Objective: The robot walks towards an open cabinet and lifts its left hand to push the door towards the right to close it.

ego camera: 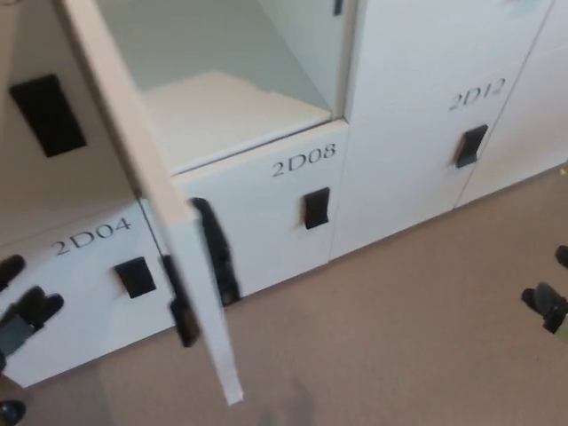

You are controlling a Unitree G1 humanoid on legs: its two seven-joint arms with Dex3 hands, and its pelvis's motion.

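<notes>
The open white cabinet door (169,222) swings out toward me, seen nearly edge-on, with a black handle (216,253) on its inner face. Behind it the open compartment (222,98) shows a bare white shelf. My left hand (22,306) hangs low at the left edge, to the left of the door and apart from it, fingers spread and holding nothing. Only the black fingertips of my right hand (552,302) show at the right edge, well away from the door.
White locker doors labelled 2D04 (89,238), 2D08 (303,160) and 2D12 (476,94) stand below and to the right, each with a black handle. Beige carpet (399,337) covers the floor in front. A small dark object (11,411) lies at the bottom left.
</notes>
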